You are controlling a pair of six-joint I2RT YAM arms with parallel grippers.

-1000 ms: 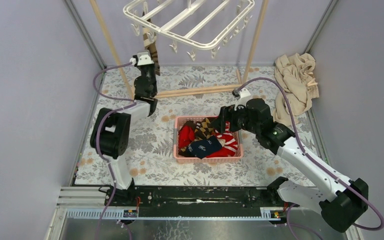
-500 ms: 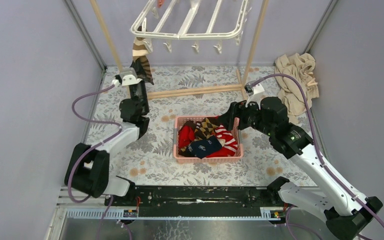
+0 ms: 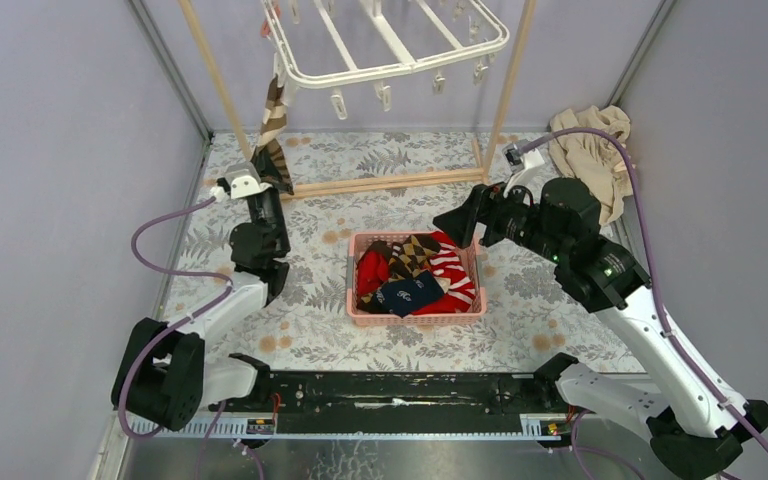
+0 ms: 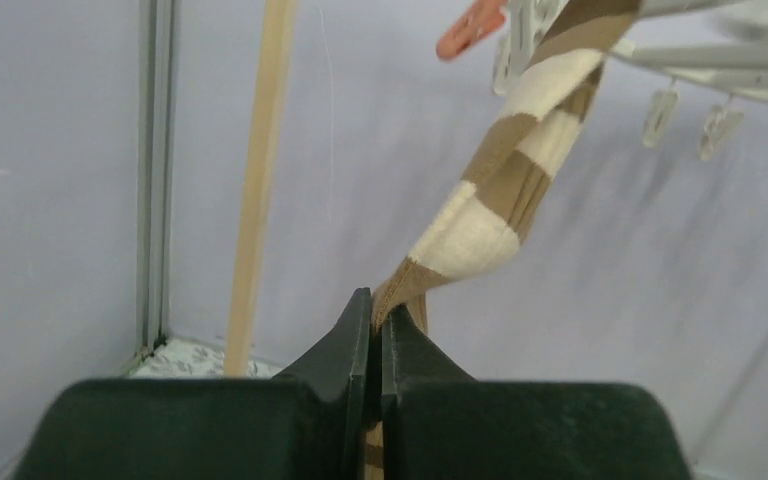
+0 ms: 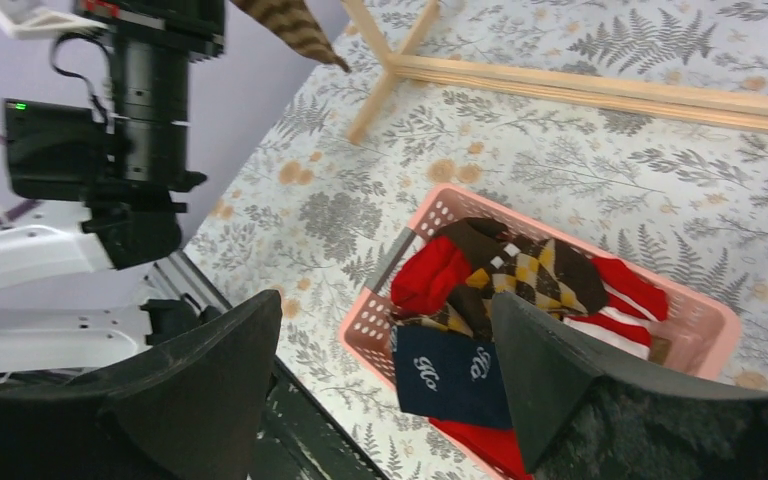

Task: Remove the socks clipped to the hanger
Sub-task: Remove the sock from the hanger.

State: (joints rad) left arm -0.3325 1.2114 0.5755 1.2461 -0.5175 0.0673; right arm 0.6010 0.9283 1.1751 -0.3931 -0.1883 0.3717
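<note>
Top external view: the white hanger [image 3: 390, 45] hangs tilted high at the back between the wooden poles [image 3: 218, 90], well above and behind the pink basket [image 3: 415, 318] of socks on the patterned table [image 3: 400, 180]. A brown-and-cream striped sock [image 3: 272, 125] runs taut from the hanger's left corner down to my left gripper [image 4: 375, 300], whose jaws are pinched tight on its lower end. My right gripper [image 5: 385, 300] hovers over the basket, spread wide and holding nothing, and the navy sock [image 5: 450, 375] there bears white cursive marks I cannot read for certain.

i read hanger [image 3: 400, 65] as smooth white plastic, faint gloss | sock [image 4: 470, 240] soft knit cloth, matt | pole frame [image 3: 390, 182] bare pale wood | basket [image 3: 415, 318] pink perforated plastic | my left gripper [image 4: 375, 308] matt black | table cover [image 3: 400, 155] printed, matt
</note>
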